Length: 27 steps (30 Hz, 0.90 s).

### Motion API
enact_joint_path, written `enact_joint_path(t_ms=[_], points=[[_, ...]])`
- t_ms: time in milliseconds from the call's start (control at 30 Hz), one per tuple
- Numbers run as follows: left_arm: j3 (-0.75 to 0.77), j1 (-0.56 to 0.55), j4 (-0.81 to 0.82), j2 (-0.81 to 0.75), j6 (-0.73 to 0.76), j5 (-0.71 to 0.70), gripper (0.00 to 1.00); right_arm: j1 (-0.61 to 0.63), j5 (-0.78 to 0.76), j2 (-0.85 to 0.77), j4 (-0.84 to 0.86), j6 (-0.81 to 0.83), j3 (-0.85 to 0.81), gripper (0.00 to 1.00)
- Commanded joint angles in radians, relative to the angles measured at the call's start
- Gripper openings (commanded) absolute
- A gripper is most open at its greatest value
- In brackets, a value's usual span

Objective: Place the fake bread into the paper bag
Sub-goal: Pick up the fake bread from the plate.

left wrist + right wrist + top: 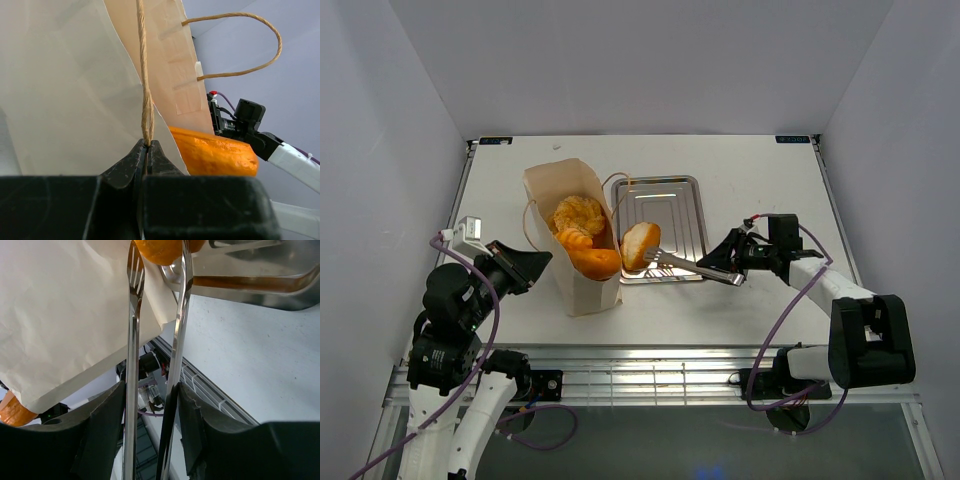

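Two arms engaged: my left gripper [147,150] is clamped tight on the paper bag's [578,292] cord handle [145,75]; my right gripper [150,402], partly closed, squeezes metal tongs [695,266] holding a bread roll [640,245] beside the bag's mouth, over the tray [675,205].

Matt, pale tan paper is seen on the paper bag [588,292], lightly creased. Rough, twisted fibre is shown by its cord handle [146,100]. A glossy, plastic-like orange sheen is carried by the fake bread [595,262]. Polished, mirror-bright metal is made out on the tray [680,210] and the tongs [131,365]. The table [760,190] is finished matt white.
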<state>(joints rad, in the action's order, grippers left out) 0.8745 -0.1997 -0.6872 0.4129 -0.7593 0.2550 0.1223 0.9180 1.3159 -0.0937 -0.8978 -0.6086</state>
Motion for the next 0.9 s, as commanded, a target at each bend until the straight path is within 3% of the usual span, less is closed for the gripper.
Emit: enact_joint_path(t_ms=[0,867], points=[[0.012,-0.004,-0.023,-0.006,0.009,-0.005,0.00,-0.004,0.007,-0.004,0.049,-0.026,0.012,0.52],[0.009,-0.004,-0.015,0.000,0.005,0.003,0.00,-0.004,0.084,0.068,0.314,-0.122,0.078,0.56]])
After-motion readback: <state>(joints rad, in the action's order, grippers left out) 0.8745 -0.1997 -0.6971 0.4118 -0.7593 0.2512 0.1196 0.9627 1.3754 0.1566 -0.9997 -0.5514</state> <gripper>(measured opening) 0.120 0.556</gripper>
